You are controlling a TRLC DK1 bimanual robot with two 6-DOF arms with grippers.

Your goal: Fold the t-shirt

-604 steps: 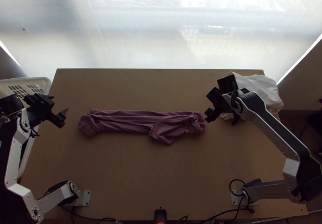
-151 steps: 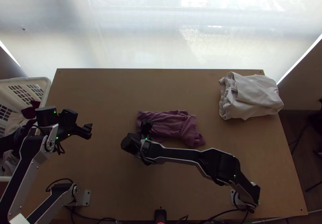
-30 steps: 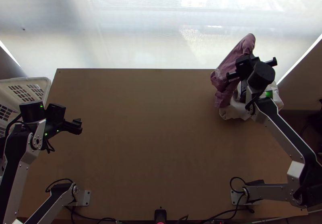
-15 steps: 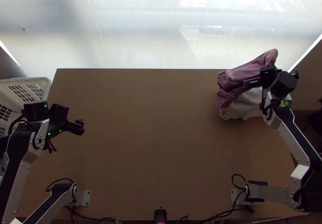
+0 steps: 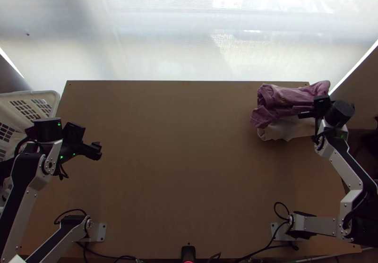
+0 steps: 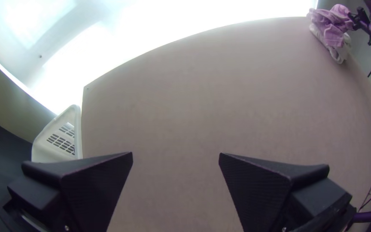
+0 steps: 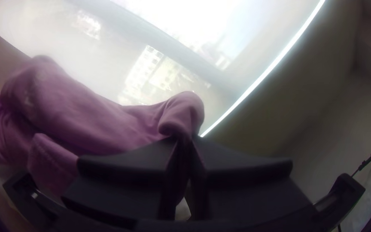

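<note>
Tabletop [image 5: 179,168] beneath, bent right arm [image 5: 348,167] apparently grips t-shirt [image 5: 283,95].

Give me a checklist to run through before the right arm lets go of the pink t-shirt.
1. Right gripper has the t-shirt: ok, its jaws are closed on the fabric at one end.
2. T-shirt over the white cloth: ok, it covers much of it, with white showing along the near side.
3. T-shirt lying smooth and square: not ok, it looks rumpled, with uneven edges.
4. T-shirt's weight fully borne by the white cloth: cannot tell, one end is in the jaws.
5. Left gripper empty: ok, jaws open with nothing between them.
6. Left gripper out of the way: ok, near the basket side.
</note>
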